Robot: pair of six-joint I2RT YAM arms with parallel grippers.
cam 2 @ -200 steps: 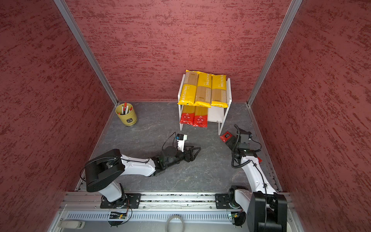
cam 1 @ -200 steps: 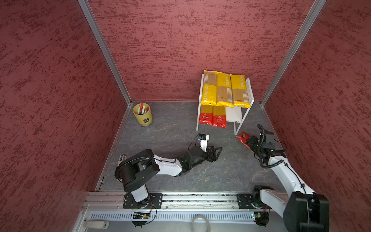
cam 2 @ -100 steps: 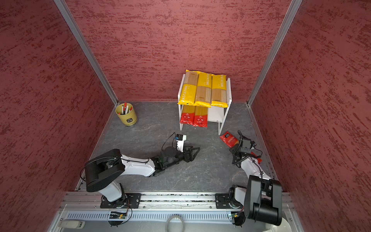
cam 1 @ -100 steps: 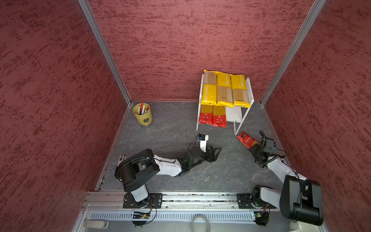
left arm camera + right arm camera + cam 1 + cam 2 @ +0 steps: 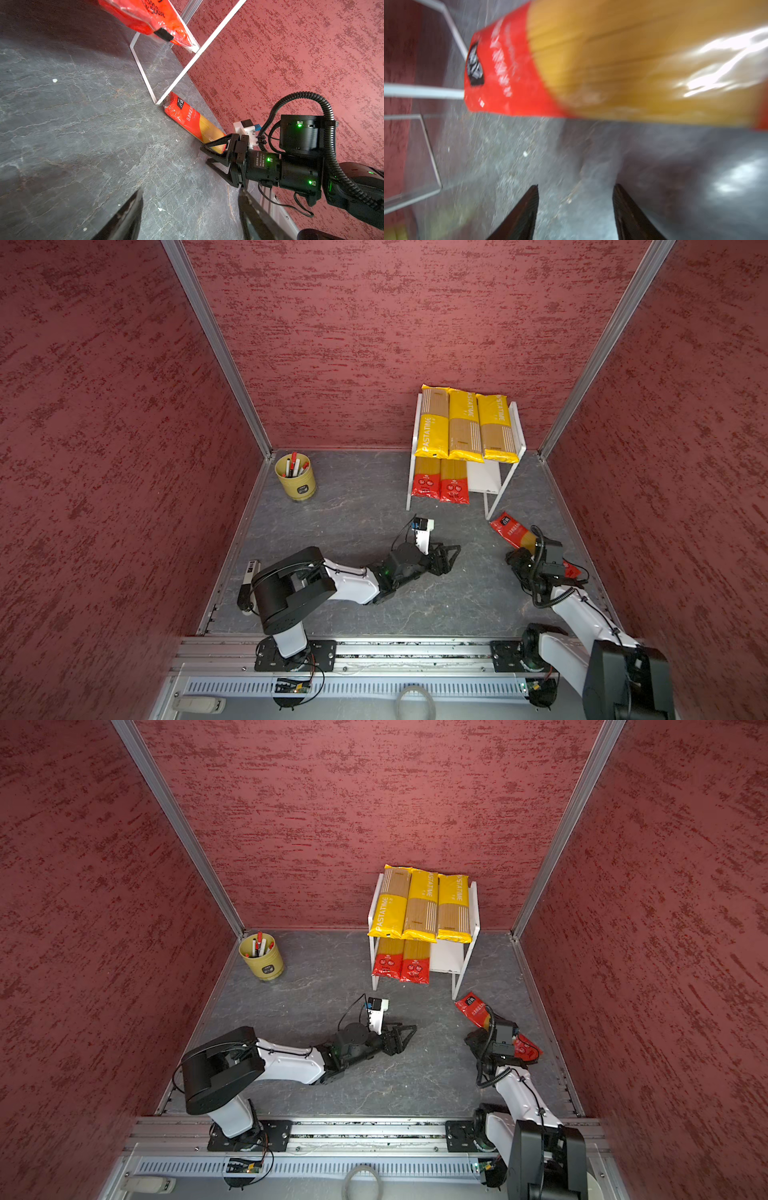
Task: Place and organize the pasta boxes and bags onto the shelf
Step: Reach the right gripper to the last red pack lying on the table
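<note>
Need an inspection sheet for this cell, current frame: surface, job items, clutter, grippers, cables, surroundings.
Surface: grey marbled mat, with a few small white specks in the left wrist view.
Job's things: three yellow packs lie side by side on the top tier of the shelf. Two red packs lie on the lower tier. The third red pack lies on the mat by the shelf's front leg.
Clutter: cup of pens in the back left corner.
Grippers: left gripper is open, empty and well above the mat. Right gripper is open beside the third red pack, with nothing between its jaws.
Cables: corrugated cable loops over the right wrist, not snagged.
Surroundings: red textured walls, and a metal rail in front.
</note>
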